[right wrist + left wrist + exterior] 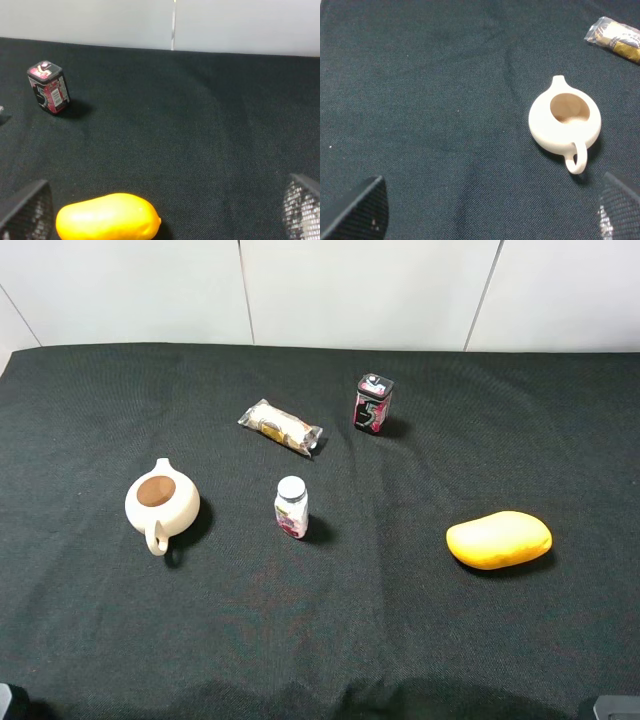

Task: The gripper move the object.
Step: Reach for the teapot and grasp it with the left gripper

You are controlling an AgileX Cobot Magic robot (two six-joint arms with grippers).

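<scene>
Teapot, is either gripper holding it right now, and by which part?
Nothing is held. The teapot sits free on the cloth; the left gripper and right gripper both have jaws wide apart, touching nothing.

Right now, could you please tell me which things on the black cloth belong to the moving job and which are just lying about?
Job: small round cream ceramic teapot; open black-jawed left gripper.
Lying about: yellow mango-shaped thing; small white-capped bottle; clear-wrapped snack packet; black-and-red tin.
</scene>
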